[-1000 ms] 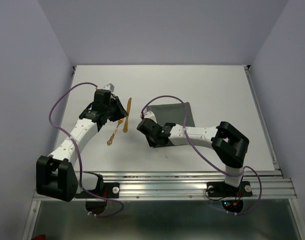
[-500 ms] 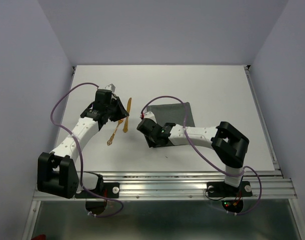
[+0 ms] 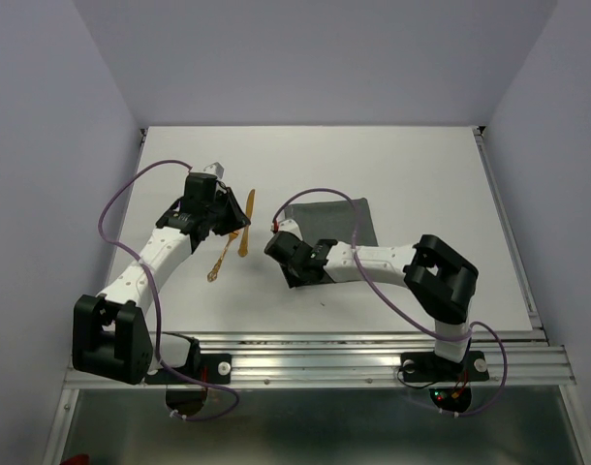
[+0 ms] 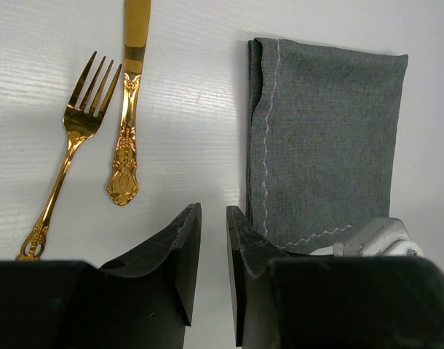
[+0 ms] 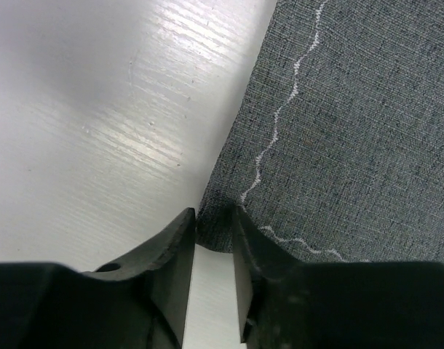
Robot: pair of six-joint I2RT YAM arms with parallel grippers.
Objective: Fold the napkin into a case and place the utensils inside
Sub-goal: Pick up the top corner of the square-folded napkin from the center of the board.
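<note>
My right jaws stand only a narrow slit apart, low over the table, and one corner of the napkin sits right in the mouth of that slit. The folded edge shows dark between the two tips, with bare white table farther back in the gap. I cannot tell whether the tips actually nip the cloth or merely bracket it. From that corner the dark grey cloth spreads away up and to the right, lying flat, with a pale wavy stitch line following its edges. My left jaws are also a narrow gap apart, and nothing is between them, only table showing through. They hang over the bare strip between the napkin and the utensils and touch neither. From my left wrist, the napkin is a neat folded rectangle just to the right, its stitched long edge facing my tips. The white body of my right arm sits at its near corner. To the left lie the two gold utensils, well apart from the cloth. The knife runs straight away from me, ornate handle nearest. The fork is just beside it, tilted, its tines up near the knife's neck.
</note>
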